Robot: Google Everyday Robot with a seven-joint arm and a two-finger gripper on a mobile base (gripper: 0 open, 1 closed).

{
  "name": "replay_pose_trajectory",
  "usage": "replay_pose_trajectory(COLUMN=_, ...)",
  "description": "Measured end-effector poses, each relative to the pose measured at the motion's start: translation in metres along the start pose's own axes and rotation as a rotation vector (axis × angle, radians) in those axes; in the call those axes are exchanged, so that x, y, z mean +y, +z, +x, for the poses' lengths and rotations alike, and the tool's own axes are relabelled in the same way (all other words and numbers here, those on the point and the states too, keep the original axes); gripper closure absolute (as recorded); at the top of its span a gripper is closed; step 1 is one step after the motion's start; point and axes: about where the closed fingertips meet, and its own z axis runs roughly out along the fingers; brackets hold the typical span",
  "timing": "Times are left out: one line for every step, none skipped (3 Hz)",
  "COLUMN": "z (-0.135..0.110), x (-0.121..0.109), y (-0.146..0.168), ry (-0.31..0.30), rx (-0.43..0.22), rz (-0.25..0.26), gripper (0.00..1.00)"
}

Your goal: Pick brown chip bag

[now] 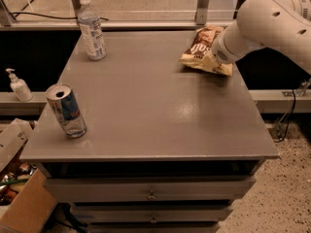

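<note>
The brown chip bag (200, 46) lies at the far right of the grey table top (155, 101), dark brown with cream ends and white script. My white arm (272, 23) reaches in from the right. Its gripper (215, 58) is at the bag's right end, low over the table, and the wrist housing hides most of it. The right part of the bag is hidden behind the wrist.
A clear water bottle (91, 29) stands at the far left of the table. A blue and silver can (67, 110) stands near the front left edge. A soap dispenser (18, 85) sits on a ledge to the left. Cardboard boxes (19, 198) lie on the floor at the lower left.
</note>
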Motion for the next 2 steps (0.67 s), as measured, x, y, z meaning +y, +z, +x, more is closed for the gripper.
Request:
replay_pose_trajectory(z=-0.03, x=-0.003, y=-0.014, ry=-0.001, rx=-0.067, rz=-0.035, gripper=1.0)
replay_pose_trajectory(z=-0.077, x=-0.005, y=-0.035, ry=-0.024, rx=-0.168, rz=-0.063, gripper=1.0)
